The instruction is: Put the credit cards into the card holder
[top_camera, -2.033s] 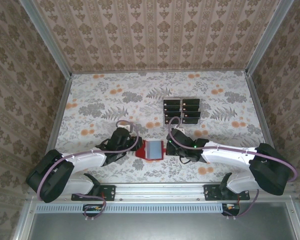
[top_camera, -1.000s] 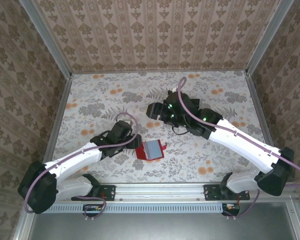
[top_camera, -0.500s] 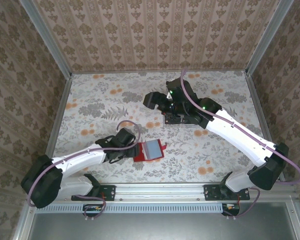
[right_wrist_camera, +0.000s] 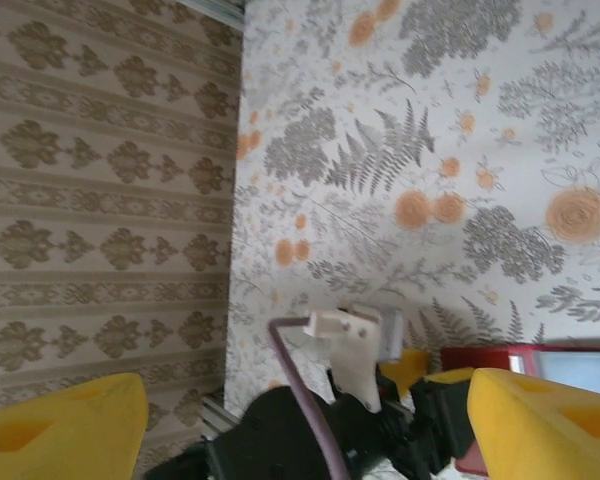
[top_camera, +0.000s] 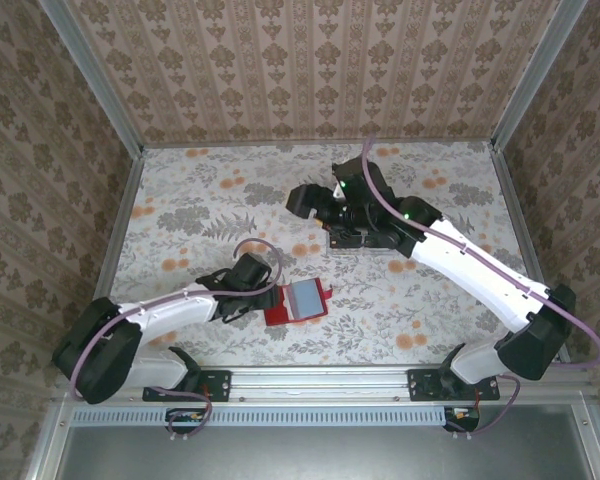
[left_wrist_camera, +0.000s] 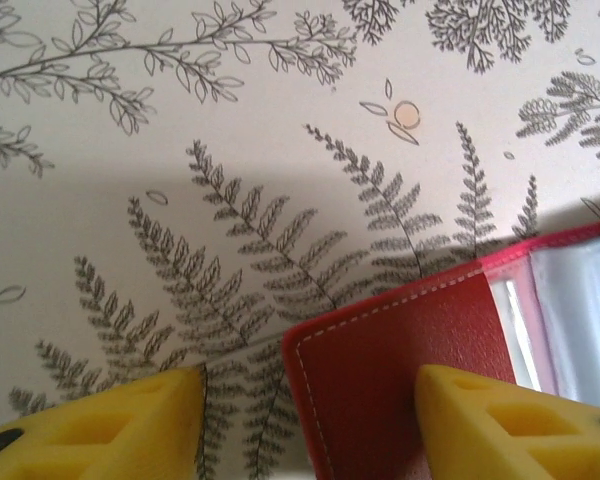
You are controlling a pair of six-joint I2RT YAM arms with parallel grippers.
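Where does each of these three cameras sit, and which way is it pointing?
Top external: above and behind the arms, looking down on the table; both arms show, left gripper at the wallet, right gripper farther back.
Left wrist: on the left arm, looking down at the wallet's corner; its yellow fingers show.
Right wrist: on the right arm, looking toward the left arm, the wallet and a wall; its yellow fingers show.
Shared: all three see the wallet.
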